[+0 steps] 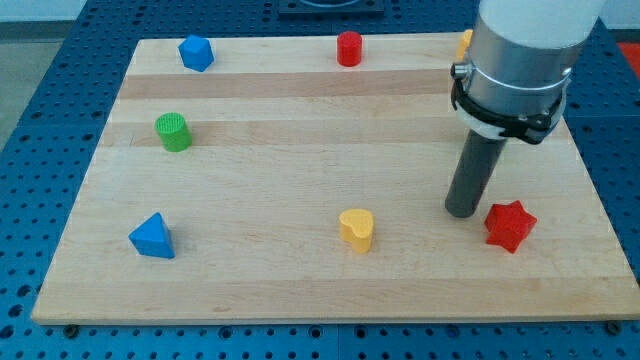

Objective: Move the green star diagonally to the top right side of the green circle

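Observation:
The green circle [173, 131], a short green cylinder, stands on the wooden board [300, 150] at the view's left. No green star shows in the camera view; the arm's grey body [520, 60] covers part of the board's upper right. My tip [460, 213] rests on the board at the lower right, just left of a red star [510, 225] and well right of a yellow heart [356, 229]. It touches neither block.
A blue block [195, 52] sits at the top left, a red cylinder [348, 48] at the top middle, and a blue triangle [152, 237] at the lower left. An orange block [465, 42] peeks out beside the arm at the top right.

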Robot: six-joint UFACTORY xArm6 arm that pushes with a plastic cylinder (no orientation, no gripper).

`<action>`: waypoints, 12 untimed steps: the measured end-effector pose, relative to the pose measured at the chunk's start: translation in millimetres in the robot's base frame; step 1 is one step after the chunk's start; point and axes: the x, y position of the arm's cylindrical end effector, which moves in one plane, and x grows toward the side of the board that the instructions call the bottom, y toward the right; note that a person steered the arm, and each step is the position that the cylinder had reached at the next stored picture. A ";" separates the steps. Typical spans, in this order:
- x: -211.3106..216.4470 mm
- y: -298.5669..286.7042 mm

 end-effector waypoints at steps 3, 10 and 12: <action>-20.8 -0.6; -98.4 61.6; -134.0 13.2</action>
